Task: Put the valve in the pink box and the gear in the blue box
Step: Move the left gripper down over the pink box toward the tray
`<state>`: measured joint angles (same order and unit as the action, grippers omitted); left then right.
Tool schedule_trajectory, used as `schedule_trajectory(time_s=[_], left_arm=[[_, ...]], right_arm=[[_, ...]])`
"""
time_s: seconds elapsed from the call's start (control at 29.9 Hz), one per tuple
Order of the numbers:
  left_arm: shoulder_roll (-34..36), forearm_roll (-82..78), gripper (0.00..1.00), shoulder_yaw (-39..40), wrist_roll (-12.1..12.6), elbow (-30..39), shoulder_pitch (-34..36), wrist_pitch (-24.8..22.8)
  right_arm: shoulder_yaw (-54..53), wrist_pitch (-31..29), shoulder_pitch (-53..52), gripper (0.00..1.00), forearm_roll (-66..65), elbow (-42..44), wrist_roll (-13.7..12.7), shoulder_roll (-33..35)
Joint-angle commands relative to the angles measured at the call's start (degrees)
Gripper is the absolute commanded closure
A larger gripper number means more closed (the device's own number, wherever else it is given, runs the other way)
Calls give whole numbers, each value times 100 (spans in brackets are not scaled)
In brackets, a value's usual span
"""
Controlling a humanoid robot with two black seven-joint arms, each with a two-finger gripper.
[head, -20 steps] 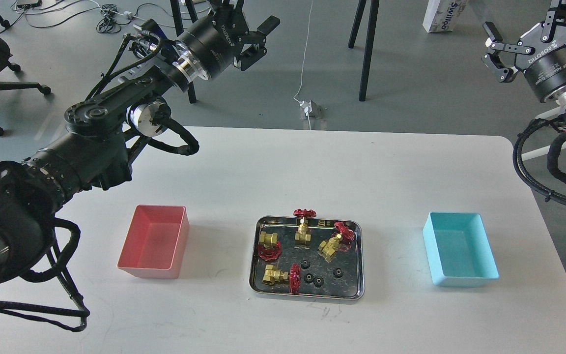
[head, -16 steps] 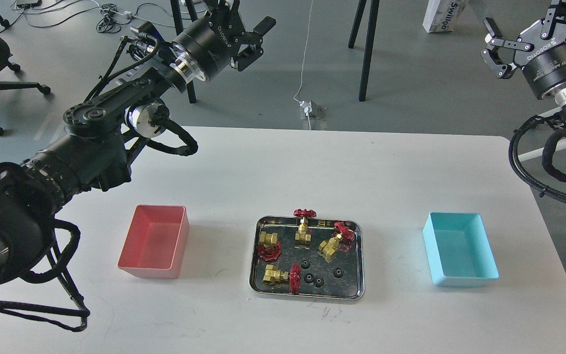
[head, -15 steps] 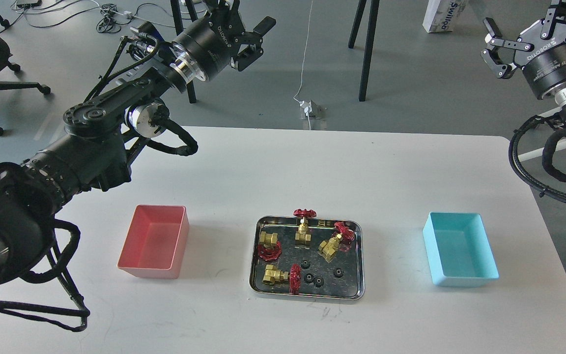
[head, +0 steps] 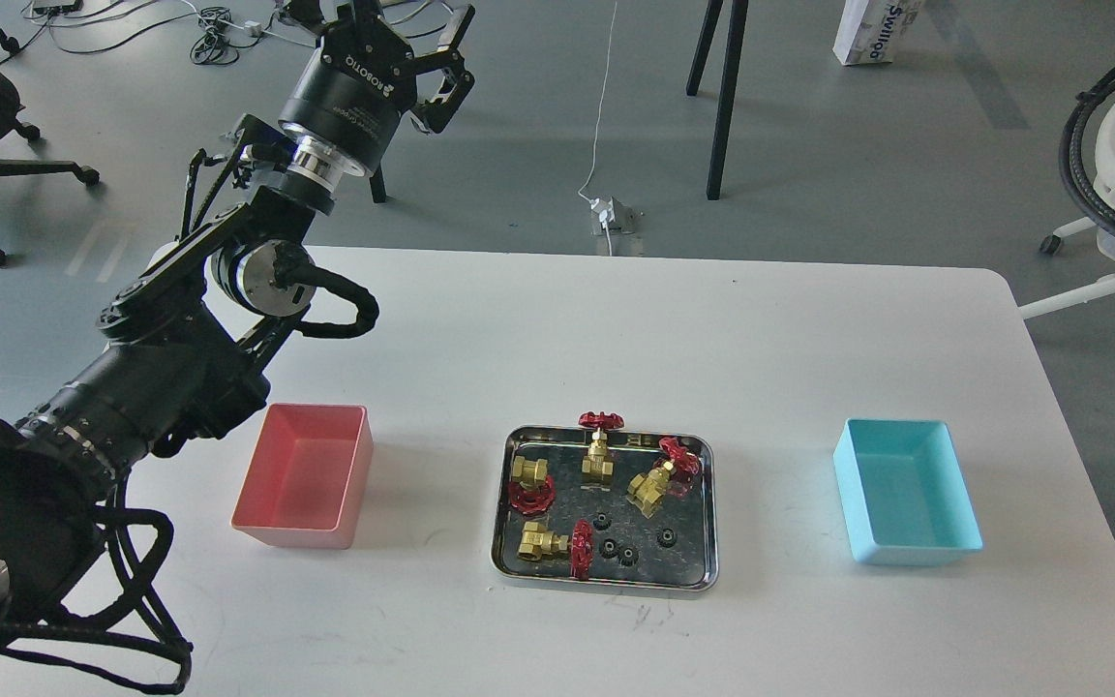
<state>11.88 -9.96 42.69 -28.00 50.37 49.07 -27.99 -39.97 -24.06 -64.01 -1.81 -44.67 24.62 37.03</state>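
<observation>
Matte wht table (head: pixel 616 329), shiny steel tray (head: pixel 708 513).

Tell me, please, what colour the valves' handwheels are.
Red, on brass bodies; clearest in the head view.

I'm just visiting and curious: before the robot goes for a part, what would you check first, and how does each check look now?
1. Salmon-pink plastic bin empty: ok.
2. Light cyan plastic bin empty: ok.
3. Brass valves with red handwheels in shiny steel tray: ok.
4. Tiny black gears in tray: ok.
5. Left claw open, holding nothing: ok.
6. Right claw ready: cannot tell, out of view.
</observation>
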Motion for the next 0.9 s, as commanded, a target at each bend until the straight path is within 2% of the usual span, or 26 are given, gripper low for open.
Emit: schedule_trajectory(time_s=[0.0,0.1,0.17,0.23,0.37,0.4,0.47,0.54,0.64,0.77,0.87], left_arm=[[743,-1118,0,3,0,1165,-125,-1],[1639,-1859,1,-943,0,2106,163,775],[2263,-2096,1,-2249,0,2529,777,1337],[2555,-2490,3,-3673,0,2705,1462,2039],[2609,-3738,7,-6617,0,2732,2824,3709],[2565,-4019,7,-7364,0,2741,3158,4122],[2381,-4451,7,-8543,0,2733,3564,4834],[2039,-4785,7,-9380,0,2680,3767,5494],[1739,-5067,7,-10086,0,2627,3795,5599],[1458,-5191,7,-10211,0,2443,3646,5599],[1273,-5200,7,-10211,0,2101,3242,5599]], right_arm=[[25,129,-32,1,6,-68,-1,225],[25,330,20,1,-3,-182,-10,498],[25,576,55,1,-3,-165,-36,604],[34,752,64,1,-3,-130,-211,613],[25,1042,64,1,14,-138,-870,543],[25,1148,82,1,40,-138,-958,525],[25,1289,169,1,163,-147,-977,455],[16,1324,275,1,382,-147,-977,419],[16,1325,380,1,620,-138,-977,402],[7,1360,433,1,656,-121,-1012,376],[-19,1412,346,1,656,-103,-1038,262]])
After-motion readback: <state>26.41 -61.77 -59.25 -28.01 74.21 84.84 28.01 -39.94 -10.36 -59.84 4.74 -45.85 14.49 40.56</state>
